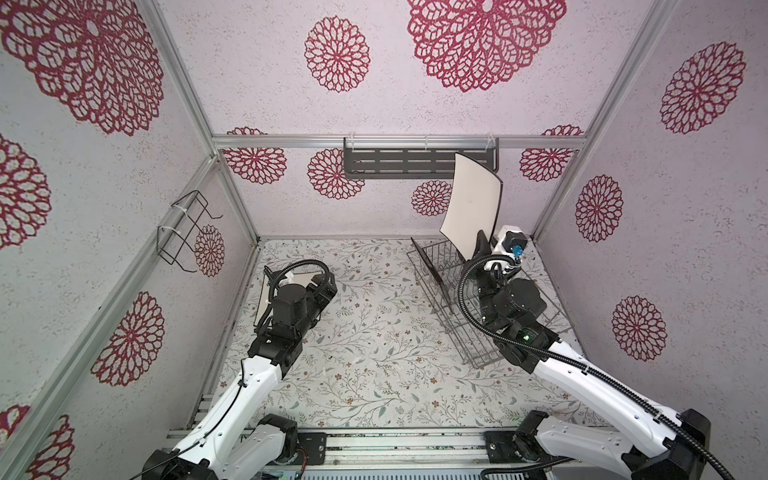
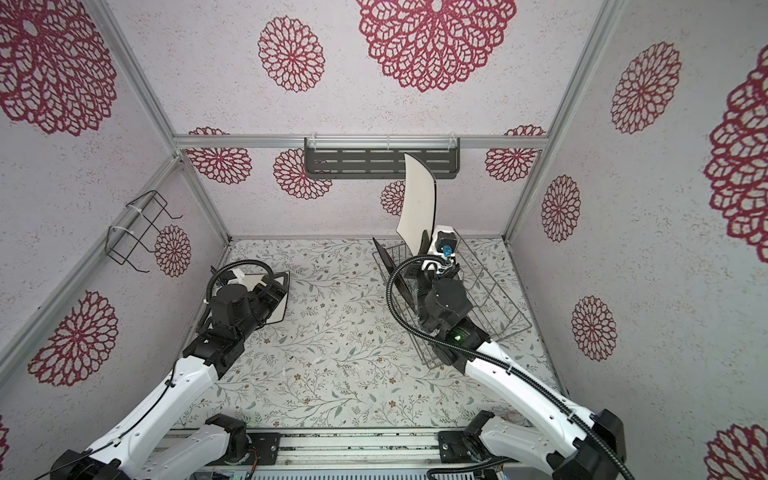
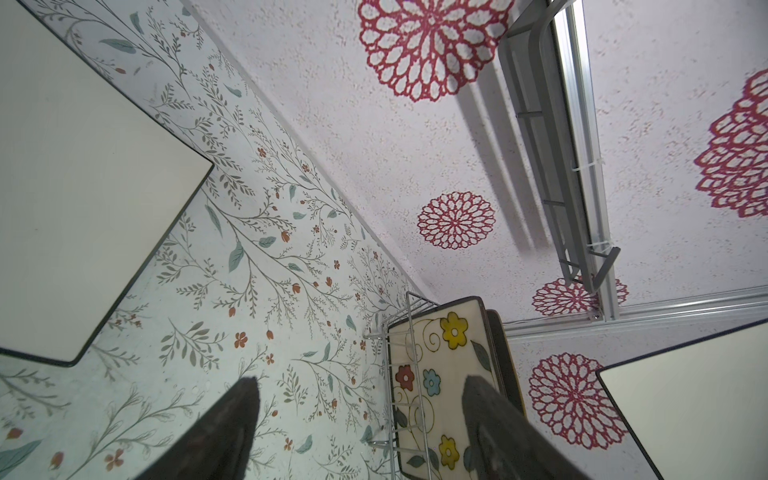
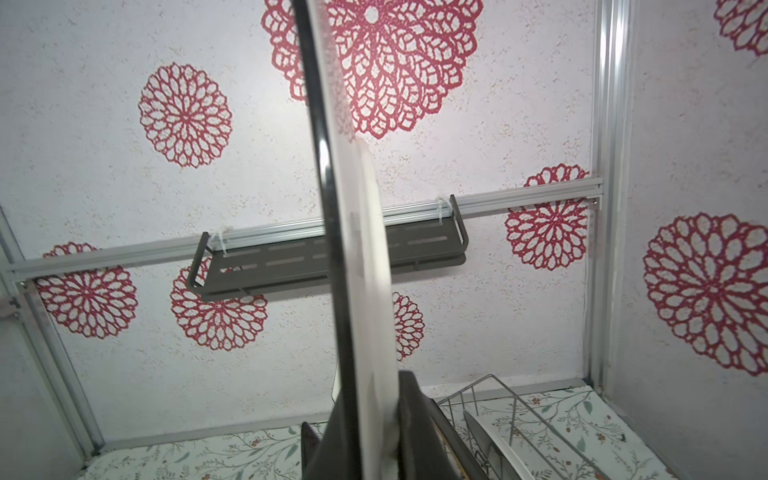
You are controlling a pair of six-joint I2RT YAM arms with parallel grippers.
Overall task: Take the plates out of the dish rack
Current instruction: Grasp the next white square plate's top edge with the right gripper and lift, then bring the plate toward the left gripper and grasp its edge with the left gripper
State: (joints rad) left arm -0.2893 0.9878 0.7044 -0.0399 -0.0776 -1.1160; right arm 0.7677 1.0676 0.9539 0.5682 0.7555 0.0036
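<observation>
Both top views show the right gripper [image 1: 481,246] pinching the white square dark-edged plate [image 1: 471,199] upright above the silver wire dish rack [image 1: 453,316]. Left gripper [image 3: 361,380] gapes wide, empty.

White arms [image 1: 259,376], black joints [image 1: 515,303], ribbed black cables [image 1: 460,291], dark fingers [image 3: 226,428]

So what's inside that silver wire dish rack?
A cream square plate with painted flowers stands in the silver wire dish rack, a dark plate next to it. The right arm hides the rest from above.
</observation>
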